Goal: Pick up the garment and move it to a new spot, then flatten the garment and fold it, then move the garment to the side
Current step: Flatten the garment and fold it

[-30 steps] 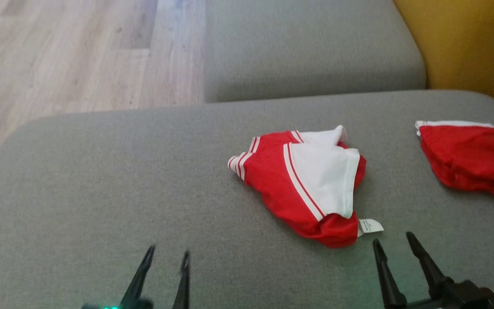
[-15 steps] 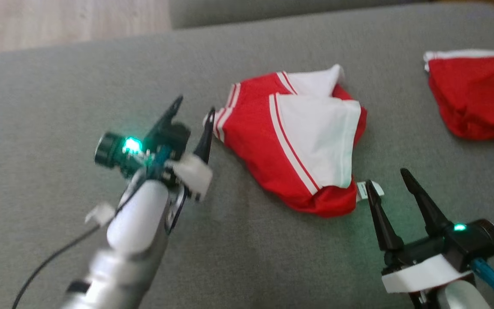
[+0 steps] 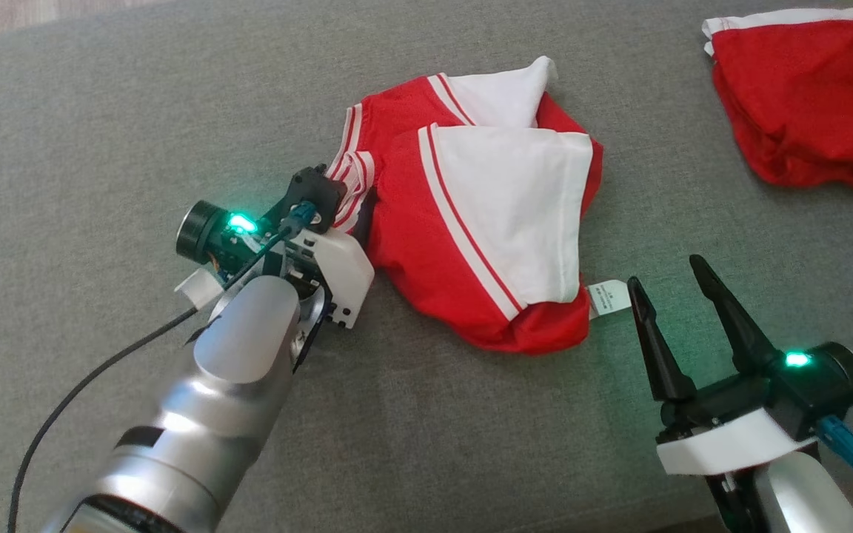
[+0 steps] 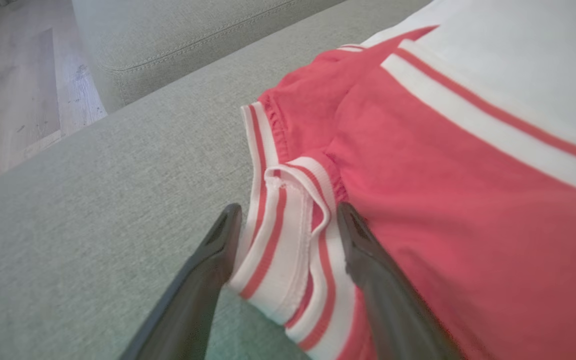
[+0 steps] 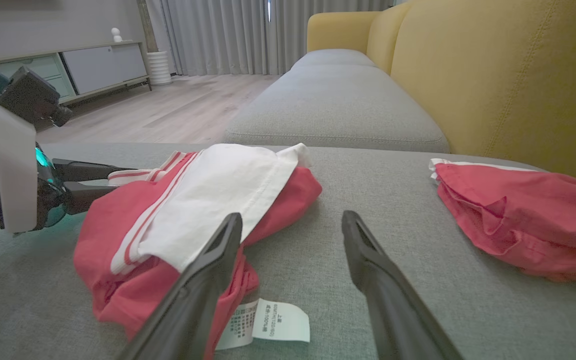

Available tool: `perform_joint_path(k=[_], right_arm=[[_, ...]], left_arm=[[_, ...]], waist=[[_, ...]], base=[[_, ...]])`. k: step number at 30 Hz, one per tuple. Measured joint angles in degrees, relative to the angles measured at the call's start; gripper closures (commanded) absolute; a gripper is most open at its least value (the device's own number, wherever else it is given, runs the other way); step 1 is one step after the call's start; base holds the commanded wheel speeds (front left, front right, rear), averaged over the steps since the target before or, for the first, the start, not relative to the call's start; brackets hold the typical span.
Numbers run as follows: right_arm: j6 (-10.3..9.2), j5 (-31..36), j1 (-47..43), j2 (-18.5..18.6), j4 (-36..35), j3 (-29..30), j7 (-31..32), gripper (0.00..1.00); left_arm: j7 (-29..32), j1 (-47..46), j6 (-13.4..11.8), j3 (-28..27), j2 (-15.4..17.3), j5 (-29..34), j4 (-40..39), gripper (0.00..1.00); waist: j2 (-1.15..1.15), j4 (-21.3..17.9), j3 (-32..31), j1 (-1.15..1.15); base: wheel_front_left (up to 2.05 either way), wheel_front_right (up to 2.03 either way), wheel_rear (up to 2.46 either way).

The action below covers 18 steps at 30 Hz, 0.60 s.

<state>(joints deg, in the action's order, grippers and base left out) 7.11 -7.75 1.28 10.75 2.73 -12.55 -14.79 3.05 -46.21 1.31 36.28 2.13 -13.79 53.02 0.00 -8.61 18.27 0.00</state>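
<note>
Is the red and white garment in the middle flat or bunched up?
Bunched up: the garment lies rumpled on the cushion, white panel flopped over red, cuff doubled between the left gripper fingers.

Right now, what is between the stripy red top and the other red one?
Only bare grey cushion lies between the striped garment and the other red garment. The head view shows it.

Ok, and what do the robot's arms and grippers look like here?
The left gripper and right gripper each have two long, tapering black fingers on a black body with a glowing green light and a white bracket. The left forearm is silver with a thin black cable; a blue connector plugs in at the right wrist.
</note>
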Motion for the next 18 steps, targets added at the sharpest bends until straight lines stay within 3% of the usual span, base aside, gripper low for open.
perform_joint_path(k=[1, 2, 3, 9, 18], right_arm=[[0.00, 0.00, 0.12, -0.01, 0.00, -0.01, 0.00, 0.00], [0.00, 0.01, 0.27, -0.07, 0.00, 0.01, 0.00, 0.00], [0.00, 0.01, 0.43, -0.19, -0.01, 0.05, 0.00, 0.00], [0.00, 0.01, 0.56, -1.31, 0.58, -0.01, 0.00, 0.00], [0.00, 0.01, -0.23, -3.97, 1.77, -0.45, 0.00, 0.00]], left_arm=[[-0.11, -0.40, 0.24, 0.82, 0.01, -0.31, 0.48, 0.04], [-0.23, -0.70, 0.24, 1.49, 0.01, -0.44, 0.74, 0.77], [-0.65, -0.92, 0.23, 2.33, 0.01, -0.44, 0.98, 1.00], [-4.52, -1.08, 0.26, 7.28, 0.16, -0.43, 1.18, 1.00], [-8.96, -8.00, 2.81, 11.60, 0.09, -7.68, -11.14, 1.00]], waist=[[0.00, -0.13, 0.04, 0.00], [0.00, -0.29, 0.05, 0.00], [0.00, -0.46, 0.01, 0.00], [0.00, -1.89, -1.34, 0.00], [0.00, -5.27, -6.21, -0.01]], base=[[0.00, 0.00, 0.00], [0.00, 0.00, 0.00], [0.00, 0.00, 0.00], [0.00, 0.00, 0.00], [0.00, 0.00, 0.00]])
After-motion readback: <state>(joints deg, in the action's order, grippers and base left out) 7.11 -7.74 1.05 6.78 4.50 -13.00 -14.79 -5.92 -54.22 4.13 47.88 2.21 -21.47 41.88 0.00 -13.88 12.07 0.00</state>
